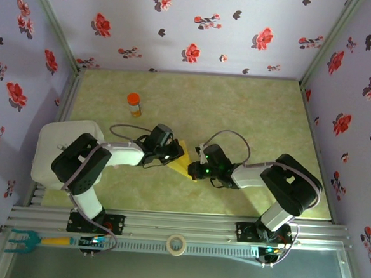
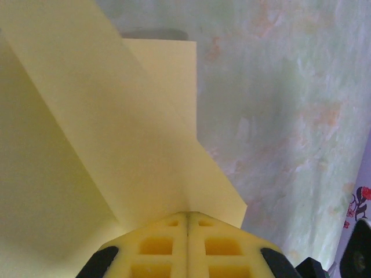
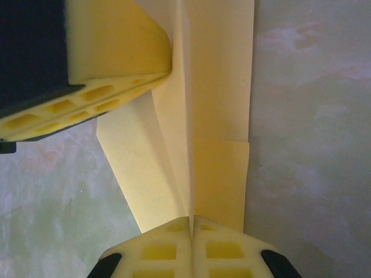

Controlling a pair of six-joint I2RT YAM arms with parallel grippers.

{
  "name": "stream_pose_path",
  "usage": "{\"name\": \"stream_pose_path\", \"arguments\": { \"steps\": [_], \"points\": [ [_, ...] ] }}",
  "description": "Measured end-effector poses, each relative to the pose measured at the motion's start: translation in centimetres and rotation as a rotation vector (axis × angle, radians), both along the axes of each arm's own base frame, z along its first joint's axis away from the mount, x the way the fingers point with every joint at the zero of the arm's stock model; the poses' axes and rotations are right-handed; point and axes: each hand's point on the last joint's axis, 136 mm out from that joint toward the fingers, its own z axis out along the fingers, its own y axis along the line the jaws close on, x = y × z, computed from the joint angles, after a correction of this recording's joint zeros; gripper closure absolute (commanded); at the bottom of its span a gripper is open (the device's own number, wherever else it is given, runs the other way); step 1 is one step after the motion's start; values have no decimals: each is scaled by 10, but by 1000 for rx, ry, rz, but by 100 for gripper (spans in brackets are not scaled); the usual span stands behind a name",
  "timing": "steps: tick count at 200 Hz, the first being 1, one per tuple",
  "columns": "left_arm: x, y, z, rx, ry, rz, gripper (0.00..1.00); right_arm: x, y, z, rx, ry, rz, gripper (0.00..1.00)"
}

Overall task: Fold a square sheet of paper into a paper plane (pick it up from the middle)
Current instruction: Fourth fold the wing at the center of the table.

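Observation:
The yellow sheet of paper [image 1: 185, 162] is folded into a narrow, pointed shape and held above the table between both arms. My left gripper [image 1: 175, 155] is shut on one end; in the left wrist view its jaws [image 2: 187, 215] pinch the paper [image 2: 116, 133], whose flaps spread away. My right gripper [image 1: 198, 169] is shut on the other end. In the right wrist view it [image 3: 191, 220] clamps the centre crease of the paper [image 3: 217, 116], with flaps on both sides like a paper plane. The left gripper's yellow fingers [image 3: 110, 63] grip the far end there.
An orange-capped bottle [image 1: 133, 103] stands upright at the back left of the green table [image 1: 251, 112]. A white box [image 1: 54, 152] sits at the left edge under the left arm. A tape roll [image 1: 177, 244] and a teal tool [image 1: 19, 239] lie on the front rail.

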Motion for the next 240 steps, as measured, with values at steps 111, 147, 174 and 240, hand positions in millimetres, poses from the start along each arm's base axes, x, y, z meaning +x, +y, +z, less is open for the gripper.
{"name": "stream_pose_path", "arguments": {
  "steps": [111, 147, 174, 240],
  "points": [
    [-2, 2, -11, 22, 18, 3, 97, -1, 2, -1, 20, 96, 12, 95],
    [-2, 3, -14, 27, 23, 3, 96, -1, 2, -1, 25, 113, 17, 95],
    [-2, 3, -16, 29, 26, 3, 96, -1, 2, -1, 28, 128, 13, 94],
    [-2, 2, -17, 30, 27, 2, 94, -1, 3, -1, 36, 151, 13, 95]
  ]
}}
